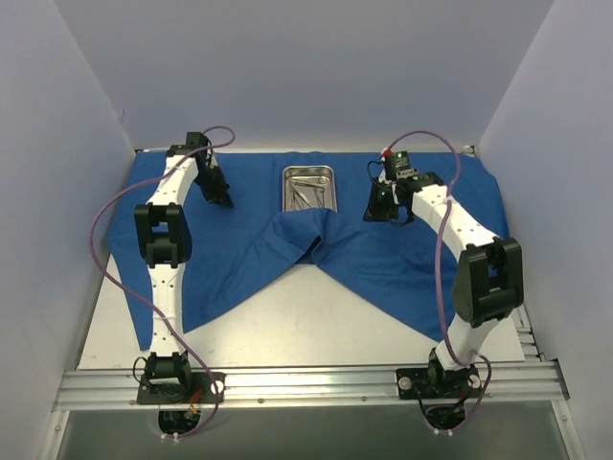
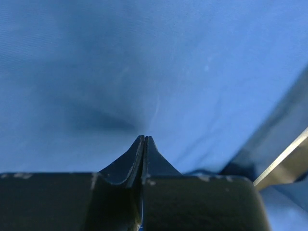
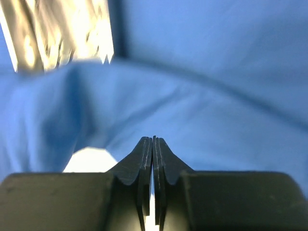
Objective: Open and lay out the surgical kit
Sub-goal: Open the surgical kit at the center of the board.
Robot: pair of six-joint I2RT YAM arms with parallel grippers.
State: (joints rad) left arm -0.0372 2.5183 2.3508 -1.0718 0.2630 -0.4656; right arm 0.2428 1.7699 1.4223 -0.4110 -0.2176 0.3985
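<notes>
Tray (image 1: 308, 170) w/ instruments (image 1: 306, 195) is set at table's (image 1: 306, 326) far edge on cloth (image 1: 412, 259), long axis near-far, near end covered by flap (image 1: 297, 235), between L gripper (image 1: 222, 199) and nearer R gripper (image 1: 381, 209), both closed on nothing.

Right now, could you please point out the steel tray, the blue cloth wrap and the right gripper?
steel tray (image 1: 308, 170): top external view, on its far rim.
blue cloth wrap (image 1: 383, 259): top external view, on the flat stretch at its right side.
right gripper (image 3: 153, 140): right wrist view, between its shut fingertips.
</notes>
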